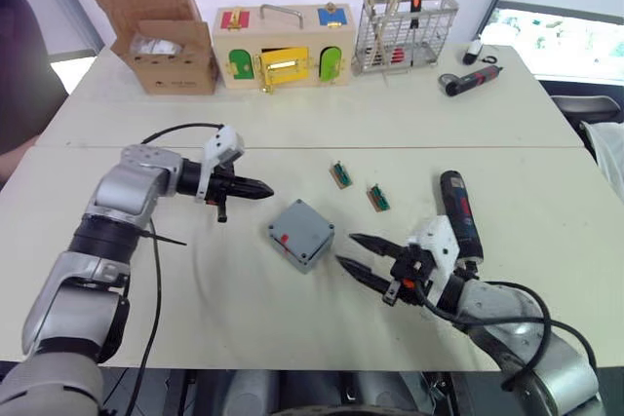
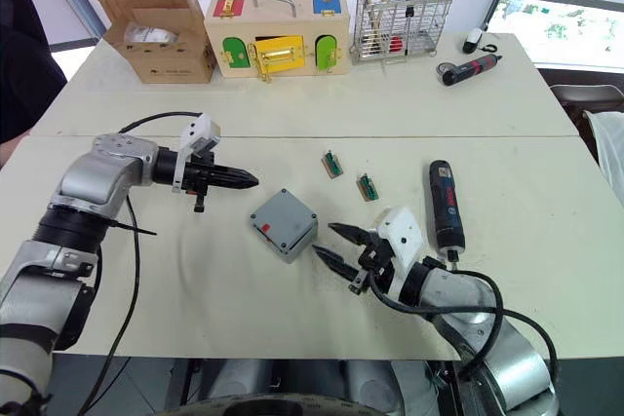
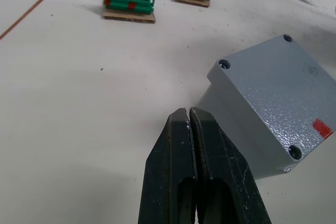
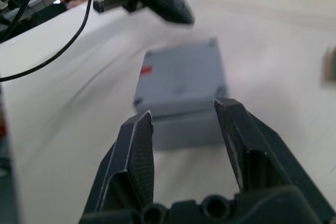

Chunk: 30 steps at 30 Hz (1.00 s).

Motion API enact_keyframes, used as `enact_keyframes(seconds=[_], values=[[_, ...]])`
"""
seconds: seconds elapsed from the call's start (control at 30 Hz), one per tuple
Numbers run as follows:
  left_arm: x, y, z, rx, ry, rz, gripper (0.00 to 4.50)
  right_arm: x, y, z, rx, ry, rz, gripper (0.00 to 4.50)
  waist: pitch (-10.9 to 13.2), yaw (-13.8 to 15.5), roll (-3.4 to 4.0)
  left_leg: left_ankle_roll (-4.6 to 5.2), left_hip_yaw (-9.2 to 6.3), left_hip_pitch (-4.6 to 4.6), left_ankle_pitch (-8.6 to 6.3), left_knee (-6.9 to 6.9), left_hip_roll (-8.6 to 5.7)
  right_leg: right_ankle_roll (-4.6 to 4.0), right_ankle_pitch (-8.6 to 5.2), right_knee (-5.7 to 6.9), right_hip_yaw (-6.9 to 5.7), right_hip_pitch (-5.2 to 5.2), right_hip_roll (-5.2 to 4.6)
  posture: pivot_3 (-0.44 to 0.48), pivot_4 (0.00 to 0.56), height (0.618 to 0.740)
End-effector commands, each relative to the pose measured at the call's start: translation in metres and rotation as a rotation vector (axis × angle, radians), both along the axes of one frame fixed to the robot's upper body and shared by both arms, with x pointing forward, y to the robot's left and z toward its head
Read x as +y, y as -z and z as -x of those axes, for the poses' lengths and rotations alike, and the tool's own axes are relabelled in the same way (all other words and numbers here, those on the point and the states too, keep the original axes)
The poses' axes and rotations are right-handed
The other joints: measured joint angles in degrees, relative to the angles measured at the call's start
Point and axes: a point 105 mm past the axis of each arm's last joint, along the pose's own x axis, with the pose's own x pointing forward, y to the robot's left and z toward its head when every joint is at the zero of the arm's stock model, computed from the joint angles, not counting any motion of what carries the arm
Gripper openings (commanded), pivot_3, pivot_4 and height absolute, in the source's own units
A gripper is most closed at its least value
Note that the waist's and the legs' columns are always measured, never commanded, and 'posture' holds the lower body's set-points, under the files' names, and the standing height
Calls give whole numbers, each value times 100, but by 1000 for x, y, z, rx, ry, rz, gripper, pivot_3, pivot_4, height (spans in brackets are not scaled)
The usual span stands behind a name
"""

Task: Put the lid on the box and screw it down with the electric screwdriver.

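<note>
The box [image 1: 301, 233] sits on the desk [image 1: 195, 289] with the lid [image 3: 275, 90] on it; the electric screwdriver [image 1: 458, 213] lies just beside the right pincer [image 1: 357, 252]. That pincer is partly open, empty, near the box; the left pincer [image 1: 261, 189] is closed on nothing.

This looks like a lab or test room where a robot practises jobs with its hands. Two plain white tables [image 1: 409, 124] stand pushed together, and along the far side sit a wooden latch box [image 1: 283, 46] with bright coloured doors and locks, an open cardboard carton [image 1: 161, 31], a wire basket [image 1: 405, 34] with sticks in it and a small red-and-black driver [image 1: 470, 78]. Nearer lie a black electric screwdriver [image 1: 458, 213], a small grey box [image 1: 301, 234] and two little green parts [image 1: 359, 186], set out like practice things
</note>
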Motion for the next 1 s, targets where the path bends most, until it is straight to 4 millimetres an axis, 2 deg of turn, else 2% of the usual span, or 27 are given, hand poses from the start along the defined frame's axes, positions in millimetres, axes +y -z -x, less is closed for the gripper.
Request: enact_keyframes(seconds=[0.03, 0.3, 1.0], values=[[-8, -7, 1, -27, 41, 9, 0, 8, -12, 2, 15, -10, -39, 2016, 0, 4, 0, 0, 0, 0, 0, -1, 0, 0, 0, 0, 0, -2, 0, 0, 150, 740], [-13, 0, 9, -11, 66, 5, 0, 21, -7, 0, 89, -44, -44, 2016, 0, -10, 0, 3, 0, -2, -2, -3, 0, 0, 0, -1, 0, -5, 1, 0, 150, 740], [-23, 8, 26, -3, 132, -15, 0, 33, -1, -10, 125, -67, -58, 2016, 0, -7, 0, 4, -1, -3, -2, -4, 0, 0, 0, -3, -1, -6, 1, 0, 150, 740]])
